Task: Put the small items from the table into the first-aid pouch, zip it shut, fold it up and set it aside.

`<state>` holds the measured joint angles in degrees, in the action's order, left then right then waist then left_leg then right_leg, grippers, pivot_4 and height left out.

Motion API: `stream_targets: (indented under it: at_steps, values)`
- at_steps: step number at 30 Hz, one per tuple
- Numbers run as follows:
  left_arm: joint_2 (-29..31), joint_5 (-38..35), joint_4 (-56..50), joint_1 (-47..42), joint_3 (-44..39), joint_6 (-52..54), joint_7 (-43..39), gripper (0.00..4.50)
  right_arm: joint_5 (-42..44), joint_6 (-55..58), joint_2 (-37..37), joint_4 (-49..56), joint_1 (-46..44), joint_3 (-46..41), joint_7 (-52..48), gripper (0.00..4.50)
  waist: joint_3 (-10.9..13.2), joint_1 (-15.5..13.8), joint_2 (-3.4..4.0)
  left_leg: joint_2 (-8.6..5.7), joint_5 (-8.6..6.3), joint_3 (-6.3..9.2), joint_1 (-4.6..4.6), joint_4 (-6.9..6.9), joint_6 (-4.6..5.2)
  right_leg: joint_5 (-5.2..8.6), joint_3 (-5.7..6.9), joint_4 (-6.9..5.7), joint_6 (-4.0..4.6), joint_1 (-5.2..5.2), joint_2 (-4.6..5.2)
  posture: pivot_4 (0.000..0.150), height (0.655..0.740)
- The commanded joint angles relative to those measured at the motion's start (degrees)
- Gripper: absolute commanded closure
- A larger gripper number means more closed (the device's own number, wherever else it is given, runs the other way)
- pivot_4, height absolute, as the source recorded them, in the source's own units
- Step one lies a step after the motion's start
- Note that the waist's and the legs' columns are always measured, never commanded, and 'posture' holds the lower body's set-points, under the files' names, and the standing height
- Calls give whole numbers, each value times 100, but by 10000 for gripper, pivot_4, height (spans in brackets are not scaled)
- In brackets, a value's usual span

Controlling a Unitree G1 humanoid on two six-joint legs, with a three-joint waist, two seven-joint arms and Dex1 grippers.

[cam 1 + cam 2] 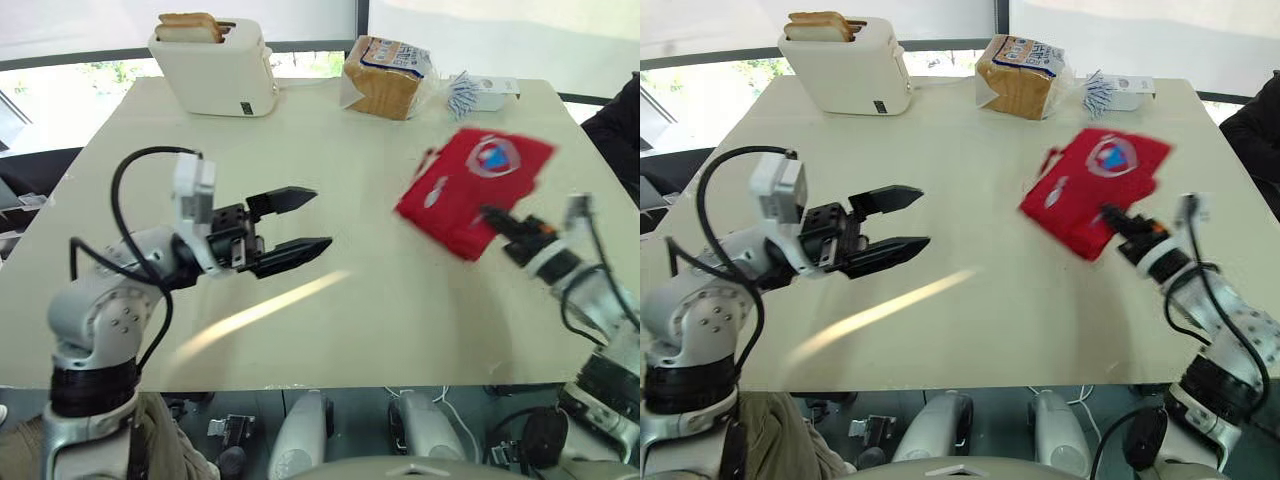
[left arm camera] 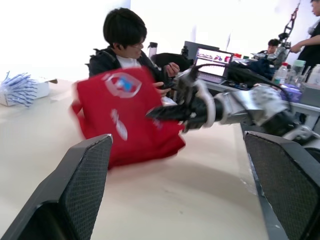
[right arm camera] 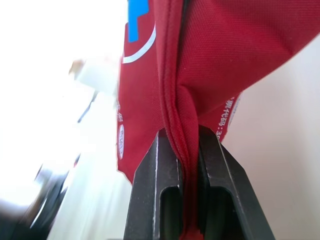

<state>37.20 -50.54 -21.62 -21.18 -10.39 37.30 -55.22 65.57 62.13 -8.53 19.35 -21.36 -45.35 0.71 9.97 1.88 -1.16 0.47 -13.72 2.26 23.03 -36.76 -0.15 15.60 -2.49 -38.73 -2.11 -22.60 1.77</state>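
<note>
Pinching the pouch (image 1: 472, 180) by its edge, right hand (image 1: 489, 214) clamps tight; left hand (image 1: 322, 218) gapes over table (image 1: 400, 320)

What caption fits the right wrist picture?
Right gripper pinching the red first-aid pouch by its seamed edge.

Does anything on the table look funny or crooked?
Yes. The red pouch is crooked: the right gripper pinches one edge, so the fabric bunches and the pouch tilts up from the table. Little blue-and-white packets stick out of their box at the far edge. Nothing looks spilled or broken.
</note>
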Motion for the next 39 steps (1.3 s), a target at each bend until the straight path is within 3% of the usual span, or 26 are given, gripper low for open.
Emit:
stream_targets:
  at_steps: [1,10,17,20,22,24,25,26,27,30,33,36,39]
  values:
    - [-246,210,131,-430,244,-158,257,0,-132,-1100,258,210,-94,-27,321,44639,0,46,0,2,0,-3,-1,2,0,0,-3,0,0,-1,-4,1500,7400]
    - [-411,679,570,-1224,649,-224,245,0,-1513,-3324,844,-1899,-1025,422,1075,44639,2,121,7,9,1,-32,-15,20,-2,-1,-34,-7,3,-15,-18,1500,7400]
    - [-440,811,475,-1200,684,-228,276,0,-1858,-3910,1187,-2271,-859,777,1371,44639,4,80,10,11,1,-27,-16,18,-2,-2,-45,-9,3,-16,-9,1500,7400]
    - [-439,752,394,-1145,660,-194,243,0,-1766,-3709,1105,-1748,-377,957,1316,33396,3,55,10,11,1,-27,-17,16,-1,-2,-38,-8,3,-14,-11,1500,7400]
    - [-429,772,411,-1084,647,-219,224,0,-1485,-3301,881,-1019,148,1073,1265,23065,4,44,11,12,1,-27,-14,18,-1,-1,-32,-7,4,-14,-11,1500,7400]
    - [-422,798,457,-1032,637,-264,187,0,-1112,-2782,467,-184,723,1239,1070,11423,4,34,15,15,1,-23,-8,21,-1,-1,-30,-4,4,-15,-2,1500,7400]
    - [-433,778,478,-1010,619,-259,191,0,-965,-2592,221,193,975,1291,963,9064,6,34,18,13,1,-23,-8,21,-1,0,-30,-4,4,-15,1,1500,7400]
    - [-466,739,512,-989,581,-231,236,0,-932,-2416,-132,568,1248,1365,750,3628,9,29,24,13,1,-22,-7,19,-1,-1,-35,-4,3,-15,2,1500,7400]
    - [-495,715,544,-963,548,-201,297,0,-989,-2337,-506,889,1493,1470,474,1728,9,34,24,9,0,-22,-8,18,0,0,-37,-3,1,-15,9,1500,7400]
    - [-616,684,655,-864,415,-63,623,0,-1384,-2297,-1475,1513,1976,1808,-160,1728,6,79,16,3,0,-26,-16,11,2,1,-52,4,-5,-12,-4,1500,7400]
    - [-835,1021,928,-799,272,-149,1348,0,-2005,-3257,-1809,1741,1830,2379,-1305,1728,4,100,11,20,0,-28,-27,12,1,14,-53,5,-25,-7,-30,1500,7400]
    - [-999,897,1069,-720,-44,35,1847,0,-2849,-3749,-2324,1301,1404,3189,-2199,1728,8,86,9,30,0,-31,-22,12,1,15,-49,5,-25,-12,-45,1500,7400]
    - [-872,765,998,-555,-149,179,1725,0,-3501,-4296,-2508,532,813,3910,-2972,1728,9,53,-4,34,0,-29,-15,10,0,2,-43,12,-3,-12,-46,1500,7400]
